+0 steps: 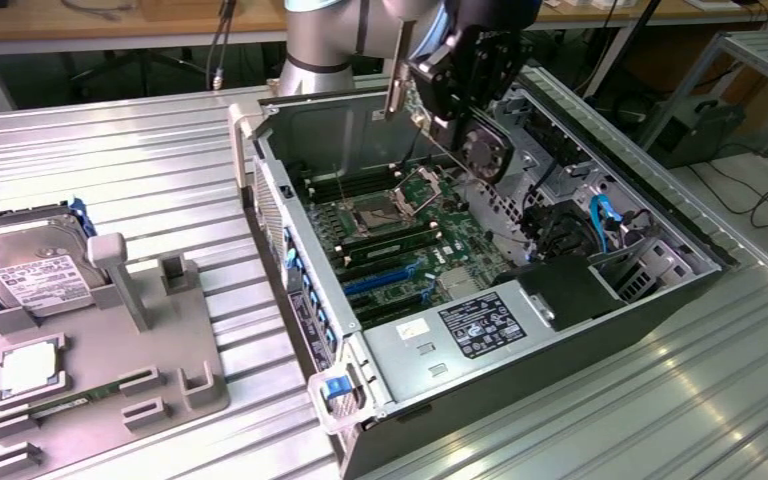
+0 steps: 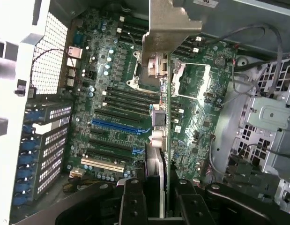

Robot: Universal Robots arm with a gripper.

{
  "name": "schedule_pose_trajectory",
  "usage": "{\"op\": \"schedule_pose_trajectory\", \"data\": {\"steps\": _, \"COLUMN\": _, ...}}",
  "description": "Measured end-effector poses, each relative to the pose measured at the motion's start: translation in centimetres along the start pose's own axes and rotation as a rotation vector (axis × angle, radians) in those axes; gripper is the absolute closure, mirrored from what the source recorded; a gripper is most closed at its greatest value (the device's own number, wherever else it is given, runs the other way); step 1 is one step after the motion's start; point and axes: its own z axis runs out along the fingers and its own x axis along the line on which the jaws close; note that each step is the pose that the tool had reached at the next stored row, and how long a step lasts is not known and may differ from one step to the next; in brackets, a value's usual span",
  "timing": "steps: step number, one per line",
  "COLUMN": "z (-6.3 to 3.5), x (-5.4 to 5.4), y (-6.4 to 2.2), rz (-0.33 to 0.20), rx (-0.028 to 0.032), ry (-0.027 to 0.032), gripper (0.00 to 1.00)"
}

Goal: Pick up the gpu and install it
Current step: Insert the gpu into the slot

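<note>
My gripper [image 1: 454,112] is shut on the gpu [image 1: 482,150], a dark card with a round fan and a pale metal bracket [image 1: 395,88] at one end. It hangs upright above the open computer case [image 1: 307,290], over the far part of the motherboard [image 1: 404,235]. In the wrist view the gpu [image 2: 159,154] is edge-on between the two black fingers [image 2: 133,201] of the gripper [image 2: 159,204], and its bracket [image 2: 175,23] points away. A long blue slot [image 2: 119,125] and black slots lie on the board beneath it, apart from the card.
At the exterior view's left a grey fixture [image 1: 117,370] holds a silver hard drive [image 1: 31,265], a square chip [image 1: 27,365] and a thin memory stick [image 1: 71,400]. Inside the case are a black shroud [image 1: 564,290], blue cables [image 1: 604,220] and a metal drive cage [image 2: 271,117].
</note>
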Motion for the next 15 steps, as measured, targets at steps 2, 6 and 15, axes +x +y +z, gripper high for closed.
{"op": "schedule_pose_trajectory", "data": {"steps": 2, "z": 0.00, "x": 0.00, "y": 0.00, "rz": -0.028, "rx": -0.0010, "ry": -0.0016, "gripper": 0.72}}
{"op": "schedule_pose_trajectory", "data": {"steps": 6, "z": 0.00, "x": 0.00, "y": 0.00, "rz": -0.150, "rx": -0.0050, "ry": -0.0084, "gripper": 0.72}}
{"op": "schedule_pose_trajectory", "data": {"steps": 15, "z": 0.00, "x": 0.00, "y": 0.00, "rz": -0.295, "rx": -0.0089, "ry": -0.0161, "gripper": 0.72}}
